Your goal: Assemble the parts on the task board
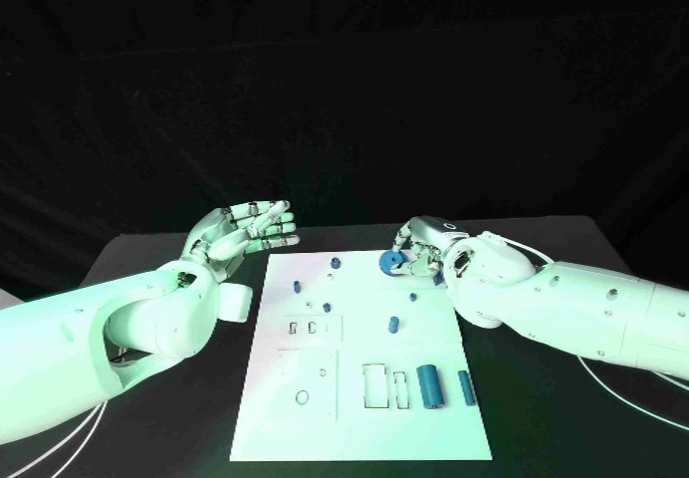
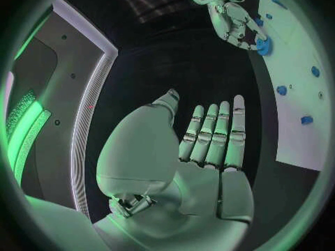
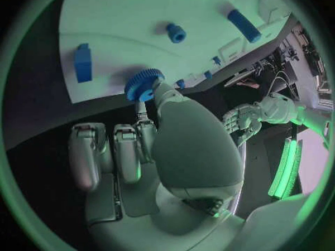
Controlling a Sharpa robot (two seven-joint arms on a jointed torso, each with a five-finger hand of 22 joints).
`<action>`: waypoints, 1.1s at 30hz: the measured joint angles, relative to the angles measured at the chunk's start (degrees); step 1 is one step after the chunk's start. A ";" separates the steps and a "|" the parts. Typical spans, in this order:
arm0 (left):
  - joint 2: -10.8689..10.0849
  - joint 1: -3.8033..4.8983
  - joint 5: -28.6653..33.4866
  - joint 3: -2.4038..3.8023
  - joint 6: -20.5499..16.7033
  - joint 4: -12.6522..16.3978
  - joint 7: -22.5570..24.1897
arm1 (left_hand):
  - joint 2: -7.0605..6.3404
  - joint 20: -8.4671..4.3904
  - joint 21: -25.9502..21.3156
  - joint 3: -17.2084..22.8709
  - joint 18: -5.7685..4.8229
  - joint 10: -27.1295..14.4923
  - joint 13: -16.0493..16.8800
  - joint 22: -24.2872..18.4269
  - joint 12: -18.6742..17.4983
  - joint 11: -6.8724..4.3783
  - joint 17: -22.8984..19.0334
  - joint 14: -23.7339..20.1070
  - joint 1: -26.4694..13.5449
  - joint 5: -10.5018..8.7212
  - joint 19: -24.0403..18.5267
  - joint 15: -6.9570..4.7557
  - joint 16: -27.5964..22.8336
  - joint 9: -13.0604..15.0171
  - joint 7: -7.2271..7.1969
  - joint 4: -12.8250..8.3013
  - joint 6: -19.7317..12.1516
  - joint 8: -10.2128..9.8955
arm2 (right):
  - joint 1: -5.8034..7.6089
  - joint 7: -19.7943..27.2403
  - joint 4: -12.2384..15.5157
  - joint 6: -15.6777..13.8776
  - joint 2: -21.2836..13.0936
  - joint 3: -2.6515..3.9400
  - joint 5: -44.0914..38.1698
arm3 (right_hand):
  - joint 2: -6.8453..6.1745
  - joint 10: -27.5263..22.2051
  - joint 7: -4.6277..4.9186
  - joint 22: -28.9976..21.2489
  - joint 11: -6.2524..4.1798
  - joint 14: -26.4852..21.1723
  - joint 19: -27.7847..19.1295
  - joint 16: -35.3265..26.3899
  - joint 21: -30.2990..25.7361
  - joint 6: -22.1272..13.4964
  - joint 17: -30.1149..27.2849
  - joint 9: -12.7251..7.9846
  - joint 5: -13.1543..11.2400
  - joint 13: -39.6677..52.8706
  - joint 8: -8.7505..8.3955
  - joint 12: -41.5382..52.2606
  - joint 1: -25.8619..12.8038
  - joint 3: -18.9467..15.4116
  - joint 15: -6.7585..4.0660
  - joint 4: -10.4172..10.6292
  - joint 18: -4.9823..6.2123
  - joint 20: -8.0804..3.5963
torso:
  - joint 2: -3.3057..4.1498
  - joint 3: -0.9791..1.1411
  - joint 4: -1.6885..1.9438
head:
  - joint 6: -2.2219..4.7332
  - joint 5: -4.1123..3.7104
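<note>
Silver fingers of the left hand [image 1: 241, 231] are spread apart and hold nothing, beside the white task board [image 1: 288, 398] on the black worktop [image 1: 158, 249]. At the board's far edge, the right hand [image 1: 431, 251] pinches a blue gear [image 1: 390, 262].

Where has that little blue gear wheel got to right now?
The blue gear is at the far end of the white task board, toward its right side, pinched in the right hand. The left hand hangs open beside the board's far left corner.
</note>
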 measured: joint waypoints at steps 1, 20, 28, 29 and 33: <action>0.02 0.00 0.00 0.00 0.01 -0.02 0.00 | 0.00 0.00 0.00 0.00 -0.01 0.00 0.00 0.00 0.00 0.00 0.00 0.00 0.00 0.00 0.00 0.00 0.00 0.00 0.00 0.00 0.00 0.00 | 0.01 -0.13 1.03 -0.58 -0.01 0.01 -1.25 | 0.00 0.00 0.00 0.00 0.00 0.00 0.00 0.00 0.00 0.00 0.00 0.00 0.02 0.00 0.00 0.00 0.00 0.00 0.00 0.00 0.00 0.00 | -0.01 0.00 0.00 | 0.01 0.03; 0.74 0.01 0.03 0.00 0.64 -0.17 -0.05 | 0.00 0.00 0.00 0.16 0.00 0.00 0.00 0.01 0.00 0.00 -0.01 0.00 0.00 0.00 0.00 0.00 0.00 0.00 0.00 -0.16 0.00 0.00 | -1.62 -1.12 2.02 -3.46 7.75 -0.54 -13.05 | -0.16 0.21 0.01 0.04 -0.20 0.00 0.00 0.23 0.39 -0.01 0.04 -0.20 0.22 -0.01 -0.12 0.22 -0.16 0.32 0.00 0.01 0.00 0.01 | 0.10 -0.10 0.13 | 0.03 0.73; 1.09 0.01 0.04 0.00 0.88 -0.37 -0.07 | 0.00 0.00 0.00 0.16 0.00 0.00 0.00 0.01 0.00 0.00 -0.02 0.00 0.00 0.00 0.00 0.00 0.00 0.00 0.00 -0.16 0.00 0.00 | -2.93 -1.18 -0.96 -3.30 10.83 -0.59 -14.27 | -0.17 0.20 0.02 0.03 -0.20 0.00 0.00 0.23 0.39 -0.03 0.04 -0.29 0.21 -0.02 -0.15 0.22 -0.16 0.32 0.01 0.01 0.01 0.01 | 0.20 -0.10 0.23 | -0.14 1.08; 1.12 0.01 0.05 0.00 0.90 -0.40 -0.07 | 0.00 0.00 0.00 0.16 0.00 0.00 0.00 0.01 0.00 0.00 -0.02 0.00 0.00 0.00 0.00 0.00 0.00 0.00 0.00 -0.16 0.00 0.00 | -3.12 -1.18 -1.36 -3.28 11.22 -0.59 -14.38 | -0.17 0.20 0.02 0.03 -0.20 0.00 0.00 0.23 0.39 -0.03 0.03 -0.28 0.20 -0.02 -0.26 0.22 -0.16 0.32 0.01 0.01 0.00 0.01 | 0.20 -0.10 0.23 | -0.19 1.10; 1.24 0.01 0.05 0.00 0.94 -0.50 -0.08 | 0.00 0.00 0.00 0.16 0.00 0.00 0.00 0.01 0.00 0.00 -0.02 0.00 0.00 0.00 0.00 0.00 0.00 0.00 0.00 -0.16 0.00 0.00 | -3.62 -1.18 -2.59 -3.25 12.36 -0.60 -14.65 | -0.17 0.20 0.02 0.03 -0.20 0.00 0.00 0.23 0.39 -0.03 0.03 -0.28 0.20 -0.02 -0.37 0.22 -0.16 0.47 0.01 -0.14 0.01 0.01 | 0.20 -0.10 0.23 | -0.28 1.21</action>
